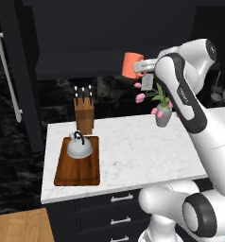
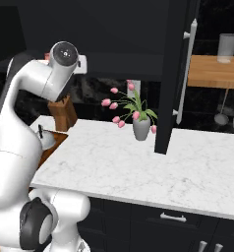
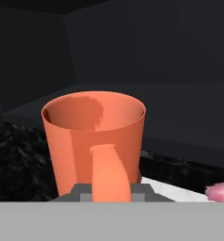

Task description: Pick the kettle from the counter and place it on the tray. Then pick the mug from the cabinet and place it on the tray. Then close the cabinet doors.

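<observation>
The orange mug point(image 1: 130, 65) hangs in the air at the front edge of the open cabinet point(image 1: 86, 42), high above the counter point(image 1: 142, 146). My gripper point(image 1: 142, 66) is shut on its loop handle. In the hand view the mug point(image 3: 92, 136) stands upright, its handle toward me between the fingertips point(image 3: 81, 192), and my gripper point(image 3: 111, 193) sits at the bottom. The silver kettle point(image 1: 79, 146) rests on the far half of the wooden tray point(image 1: 79, 175) at the counter's left end. Both cabinet doors stand open: the left door point(image 1: 20, 71) and the right door point(image 2: 175, 74).
A grey vase of pink tulips point(image 1: 162, 113) stands on the counter just below my forearm. A wooden knife block point(image 1: 84, 113) sits behind the tray. The right door's bar handle point(image 2: 185, 69) juts over the counter. Utensils point(image 2: 222, 110) hang at the far right.
</observation>
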### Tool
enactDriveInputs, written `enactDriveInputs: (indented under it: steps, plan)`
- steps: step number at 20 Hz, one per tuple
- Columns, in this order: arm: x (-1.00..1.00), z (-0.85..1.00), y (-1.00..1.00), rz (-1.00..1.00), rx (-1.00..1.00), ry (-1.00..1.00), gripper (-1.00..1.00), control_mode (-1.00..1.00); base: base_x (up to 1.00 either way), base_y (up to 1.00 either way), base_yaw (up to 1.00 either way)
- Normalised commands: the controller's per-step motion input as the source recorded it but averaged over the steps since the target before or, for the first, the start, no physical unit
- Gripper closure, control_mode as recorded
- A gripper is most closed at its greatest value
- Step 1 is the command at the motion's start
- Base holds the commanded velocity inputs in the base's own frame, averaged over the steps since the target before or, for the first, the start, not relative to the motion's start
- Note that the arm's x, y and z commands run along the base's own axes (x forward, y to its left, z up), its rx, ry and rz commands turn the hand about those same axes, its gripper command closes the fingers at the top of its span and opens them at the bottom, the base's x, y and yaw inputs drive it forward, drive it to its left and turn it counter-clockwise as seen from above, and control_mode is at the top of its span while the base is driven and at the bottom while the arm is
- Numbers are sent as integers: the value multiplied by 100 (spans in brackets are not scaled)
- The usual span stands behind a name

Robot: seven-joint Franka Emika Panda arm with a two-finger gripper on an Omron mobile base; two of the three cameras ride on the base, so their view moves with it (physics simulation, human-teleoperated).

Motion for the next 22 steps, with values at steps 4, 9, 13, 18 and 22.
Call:
enactDriveInputs:
  steps: [4,9,13,18,22]
  plan:
    - [-100,-13,23,0,-4,0,100,-100,0,0,0]
    - [-84,-30,36,0,-9,0,100,-100,0,0,0]
    - [-33,-52,45,0,-15,0,100,-100,0,0,0]
    - [0,-63,37,2,-18,2,100,-100,0,0,0]
    - [-18,-54,41,17,-7,0,100,-100,0,0,0]
